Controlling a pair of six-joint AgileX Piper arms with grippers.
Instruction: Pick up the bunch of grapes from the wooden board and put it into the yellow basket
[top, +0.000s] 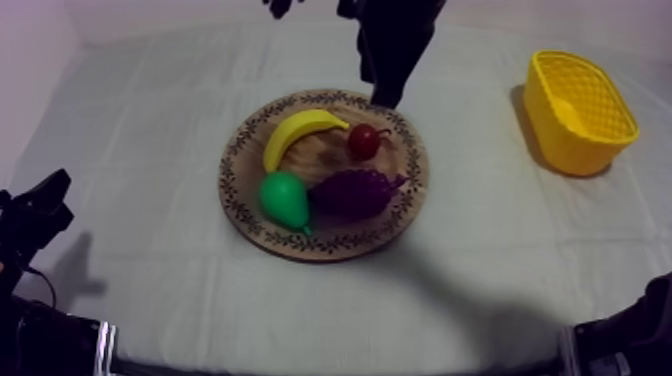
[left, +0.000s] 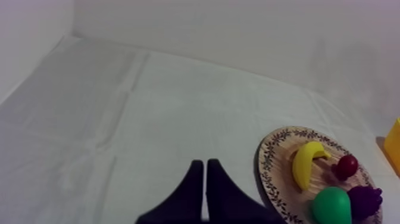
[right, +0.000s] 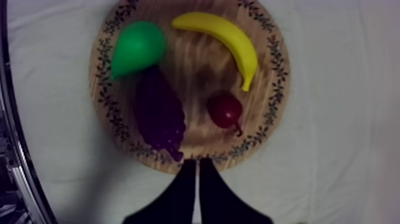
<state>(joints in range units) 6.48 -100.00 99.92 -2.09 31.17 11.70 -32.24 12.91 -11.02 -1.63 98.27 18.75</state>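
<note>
Top view: lumpy dark-purple bunch of grapes (top: 355, 190) lies near-side on the round wooden board (top: 400, 215), beside the green pear (top: 284, 198); right gripper (right: 197, 162) clenched empty at the far rim.

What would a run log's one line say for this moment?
right gripper shut, over rim of wooden board | left gripper shut, off the board | bunch of grapes on board, ungripped | yellow basket without grapes
</note>
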